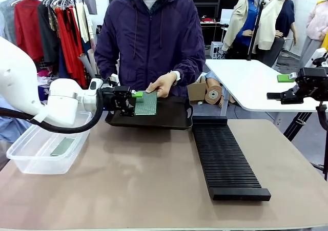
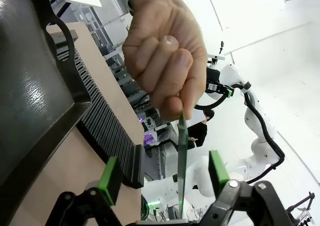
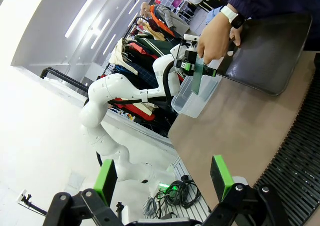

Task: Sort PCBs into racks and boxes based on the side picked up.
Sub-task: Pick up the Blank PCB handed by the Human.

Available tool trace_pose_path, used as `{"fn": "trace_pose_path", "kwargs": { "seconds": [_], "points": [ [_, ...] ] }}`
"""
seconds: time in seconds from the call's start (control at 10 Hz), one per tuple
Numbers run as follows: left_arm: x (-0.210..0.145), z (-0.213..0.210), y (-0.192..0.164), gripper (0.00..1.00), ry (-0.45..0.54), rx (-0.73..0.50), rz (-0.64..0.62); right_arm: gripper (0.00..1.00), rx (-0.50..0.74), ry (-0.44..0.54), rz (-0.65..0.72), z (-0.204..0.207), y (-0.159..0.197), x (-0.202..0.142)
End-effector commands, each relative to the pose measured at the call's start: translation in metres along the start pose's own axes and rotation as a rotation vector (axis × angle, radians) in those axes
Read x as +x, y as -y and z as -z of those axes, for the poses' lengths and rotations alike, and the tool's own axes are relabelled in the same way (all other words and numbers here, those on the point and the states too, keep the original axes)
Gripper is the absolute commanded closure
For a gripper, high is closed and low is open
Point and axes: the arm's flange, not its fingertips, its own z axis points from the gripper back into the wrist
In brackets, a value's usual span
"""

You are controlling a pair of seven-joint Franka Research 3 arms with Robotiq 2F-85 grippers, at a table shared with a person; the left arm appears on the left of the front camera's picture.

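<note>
Handover over the tray: a person's hand [image 1: 163, 84] is holding one PCB [image 1: 146, 104] between the left gripper's [image 2: 163, 171] wide-spread pads, touching neither.
Two PCBs are showing; the second PCB [image 1: 62, 146] is lying in the one clear tub [image 1: 31, 156] at the bench's left edge. One tray [image 1: 174, 119] is sitting at the far edge, with one rack [image 1: 225, 159] just right of it. The right gripper [image 3: 163, 176] is hovering wide and empty.

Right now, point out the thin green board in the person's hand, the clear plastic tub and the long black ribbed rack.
Thin green rectangular board [image 1: 147, 105]: front view, middle of its flat face.
Clear plastic rectangular tub [image 1: 41, 165]: front view, its near wall.
Long black ribbed rack [image 1: 225, 159]: front view, middle of its slots.
</note>
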Motion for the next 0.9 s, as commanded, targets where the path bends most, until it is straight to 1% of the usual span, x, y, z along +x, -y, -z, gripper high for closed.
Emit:
{"fn": "trace_pose_path", "kwargs": {
  "seconds": [0.0,0.2,0.3,0.8],
  "points": [
    [0.0052,0.0052,-0.0018,0.53,0.029,-0.042,0.018,0.0,0.006,0.003,-0.008,0.0,-0.0019,0.0004],
    [0.0038,0.0073,-0.0009,0.9,0.035,-0.065,0.015,0.0,0.006,0.003,-0.008,0.0,-0.0019,0.0004],
    [0.0034,0.0074,-0.0006,1.0,0.034,-0.068,0.014,0.0,0.006,0.003,-0.008,0.0,-0.0019,0.0004],
    [0.0024,0.0086,0.0009,1.0,0.04,-0.094,0.009,0.0,0.006,0.003,-0.008,0.0,-0.0019,0.0004]
  ]
}}
